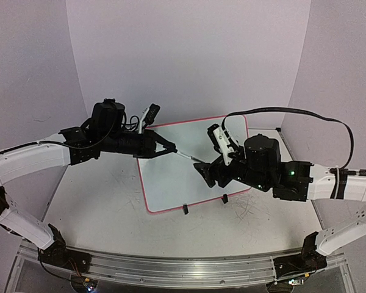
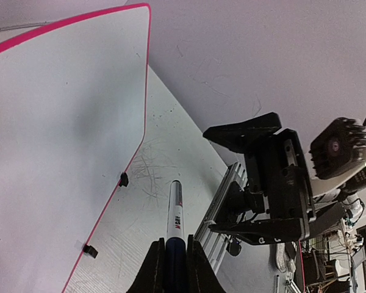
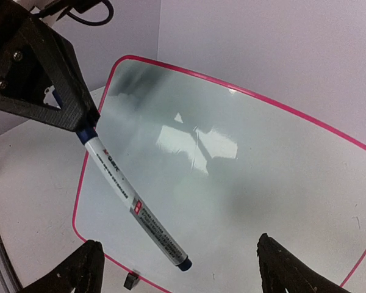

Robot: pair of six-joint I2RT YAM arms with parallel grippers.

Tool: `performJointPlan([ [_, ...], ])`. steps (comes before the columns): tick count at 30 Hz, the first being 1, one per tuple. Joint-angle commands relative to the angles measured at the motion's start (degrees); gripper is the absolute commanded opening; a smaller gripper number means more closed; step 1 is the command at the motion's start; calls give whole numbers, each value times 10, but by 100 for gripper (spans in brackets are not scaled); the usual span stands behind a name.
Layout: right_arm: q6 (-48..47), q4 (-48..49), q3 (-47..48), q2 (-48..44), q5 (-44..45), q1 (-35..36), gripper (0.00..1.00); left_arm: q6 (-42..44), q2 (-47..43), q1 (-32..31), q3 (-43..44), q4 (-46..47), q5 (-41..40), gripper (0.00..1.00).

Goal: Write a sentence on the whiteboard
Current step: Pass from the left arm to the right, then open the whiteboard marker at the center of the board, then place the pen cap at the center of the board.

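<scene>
Top view
- Whiteboard [image 1: 171, 183]: flat on the table [image 1: 97, 207], mid-table between the two arms, with its two clip feet [image 1: 185, 209] on the near edge.
- Left gripper [image 1: 169, 149]: over the whiteboard's left edge, clamped on a marker [image 1: 186, 156].
- Marker: juts rightward above the whiteboard, its free end close to the right gripper [image 1: 206, 173].
- Right gripper: over the whiteboard's right half (we cannot read its gap from here).

Left wrist view
- Left gripper [image 2: 174, 259]: both fingers pinch the marker [image 2: 175, 213] by its dark cap.
- Whiteboard [image 2: 61, 122]: to the left, pink rim and both clip feet [image 2: 124, 179] showing.
- Right gripper [image 2: 210, 180]: spread wide, holding nothing.
- Table [image 2: 140, 207]: scuffed, beneath the marker.

Right wrist view
- Right gripper [image 3: 177, 244]: fingers far apart at the bottom corners, nothing between them but the view below.
- Marker [image 3: 134, 204]: slants down from the left gripper [image 3: 82, 119], blue end over the whiteboard [image 3: 262, 171] near its rim; we cannot tell whether it touches.
- Clip feet [image 3: 131, 279]: one visible, at the bottom edge.
</scene>
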Motion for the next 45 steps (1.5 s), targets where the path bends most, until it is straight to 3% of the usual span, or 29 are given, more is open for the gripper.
performJointPlan([
  [1,-95,-18,47,26,-34,1,86,8,6,0,29,-33,-4,0],
  [6,-118,-7,83,83,-139,1,77,7,10,0,31,-33,22,0],
  [11,-102,16,116,128,-105,1,59,5,11,0,24,-33,43,0],
  [15,-106,18,114,136,-105,1,34,10,7,1,18,-36,49,0],
  [18,-110,18,94,130,-89,1,5,23,6,7,26,-60,54,0],
  [19,-111,17,84,125,-89,1,0,27,7,15,34,-79,53,0],
  [26,-99,9,-18,63,-145,2,0,43,-60,168,85,-169,33,0],
  [32,-61,16,-67,5,-139,2,0,59,-108,185,105,-242,-130,0],
  [37,-41,37,-74,-19,-127,1,0,-54,-168,185,-36,-285,-344,0],
  [41,-37,41,-68,-15,-130,1,0,-112,-180,185,-120,-280,-375,0],
  [45,-37,41,-55,-4,-144,2,0,-115,-141,185,-168,-235,-325,0],
])
